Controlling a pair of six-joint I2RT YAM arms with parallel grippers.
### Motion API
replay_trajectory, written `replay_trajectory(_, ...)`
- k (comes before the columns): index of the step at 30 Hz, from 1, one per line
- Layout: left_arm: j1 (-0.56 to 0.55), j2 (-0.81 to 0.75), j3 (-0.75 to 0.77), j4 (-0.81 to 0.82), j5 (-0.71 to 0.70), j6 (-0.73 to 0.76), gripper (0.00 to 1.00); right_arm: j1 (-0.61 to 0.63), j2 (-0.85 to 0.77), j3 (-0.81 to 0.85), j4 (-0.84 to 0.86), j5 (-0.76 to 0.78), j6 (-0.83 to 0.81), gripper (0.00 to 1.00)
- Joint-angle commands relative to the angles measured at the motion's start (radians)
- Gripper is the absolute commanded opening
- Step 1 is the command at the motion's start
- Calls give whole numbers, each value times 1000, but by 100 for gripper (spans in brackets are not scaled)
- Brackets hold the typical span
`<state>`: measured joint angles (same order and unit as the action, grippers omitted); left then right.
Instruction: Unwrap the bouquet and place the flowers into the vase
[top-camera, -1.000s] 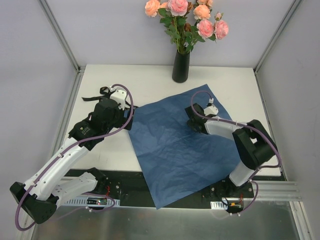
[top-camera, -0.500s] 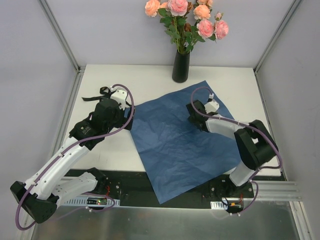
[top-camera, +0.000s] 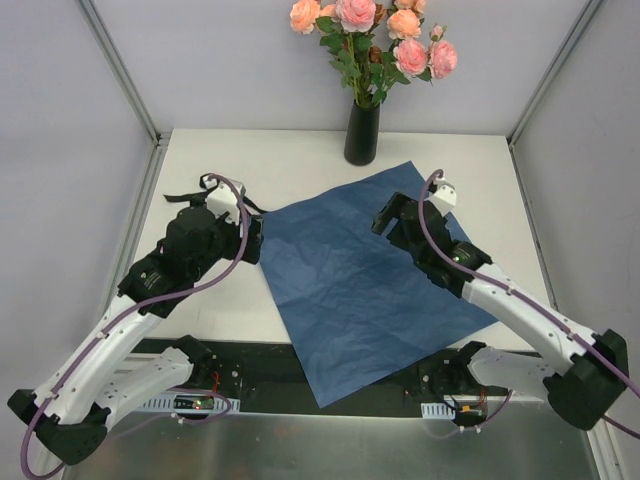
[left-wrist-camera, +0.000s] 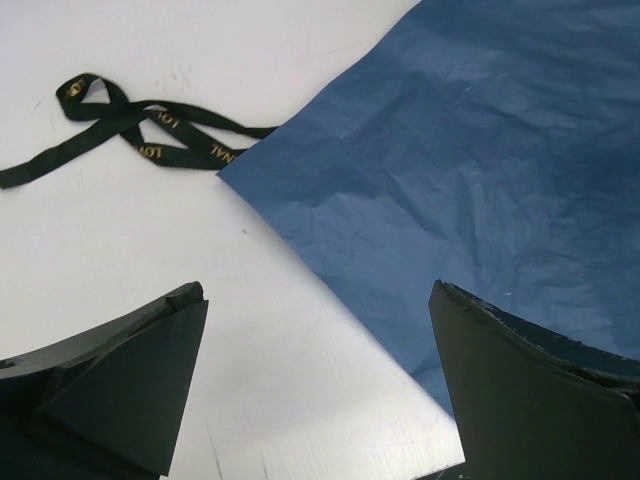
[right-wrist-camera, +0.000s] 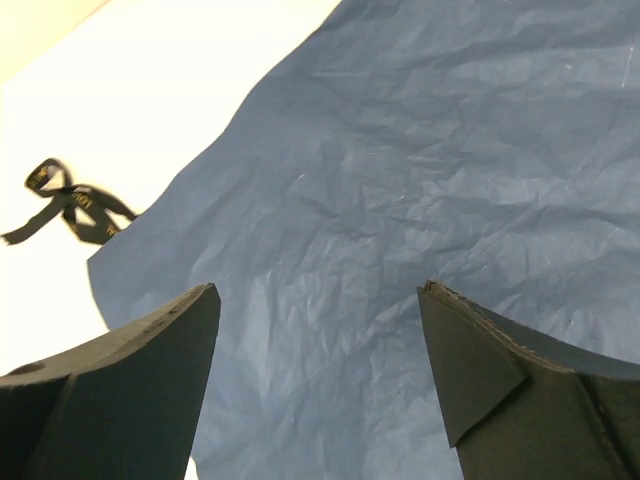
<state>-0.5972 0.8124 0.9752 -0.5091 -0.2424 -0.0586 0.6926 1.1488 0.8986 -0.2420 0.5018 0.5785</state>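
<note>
Top external view: the flowers (top-camera: 365, 30) stand in the vase (top-camera: 362, 133) at the far edge of the worktop (top-camera: 300, 165). The left claw (left-wrist-camera: 318, 292), released, hovers at the left corner of the blue paper (top-camera: 350, 290). The right claw (right-wrist-camera: 318, 290), released, hovers over the paper.

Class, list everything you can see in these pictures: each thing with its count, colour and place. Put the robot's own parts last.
flowers: one bunch, pink and peach with green leaves, standing in the vase
vase: one, black, upright near the far edge of the table
paper sheet: one, blue, spread flat mid-table, its near corner past the near edge
ribbon: one, black with gold lettering, loose on the table by the sheet's left corner
table: one, white, under everything
left gripper: one, black, open and empty, above the sheet's left edge
right gripper: one, black, open and empty, above the sheet
</note>
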Motion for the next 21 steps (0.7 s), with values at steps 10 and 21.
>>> replay_trajectory(10,-13,-153,-76,156,117,11,99,22,-291,-53,-63,-88,-77,99)
replay_trajectory(21,-13,-153,-82,159,88,22,99,22,-305,-73,-8,-82,-104,99)
